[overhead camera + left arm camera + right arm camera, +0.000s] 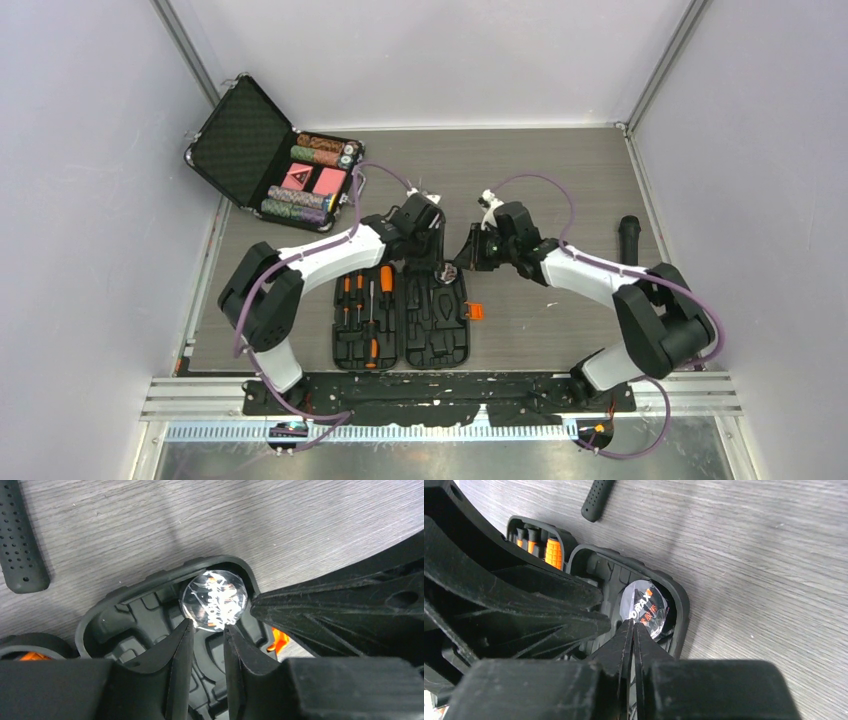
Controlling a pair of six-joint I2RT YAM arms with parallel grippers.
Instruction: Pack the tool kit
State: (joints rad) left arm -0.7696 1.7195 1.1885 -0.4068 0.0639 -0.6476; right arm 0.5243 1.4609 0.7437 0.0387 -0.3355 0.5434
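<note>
Lying open, tool kit [437, 340] runs near-far (latch [475, 312] right).

black handle [20, 540]: cut off at left edge | wrapped disc [214, 600]: print partly readable, "ORAX"

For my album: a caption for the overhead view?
Over the open tool kit, left gripper and right gripper meet at a wrapped disc; screwdrivers alongside.

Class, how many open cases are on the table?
2: the tool kit at the near centre, and the poker-chip briefcase at the far left corner. None seems hidden.
</note>
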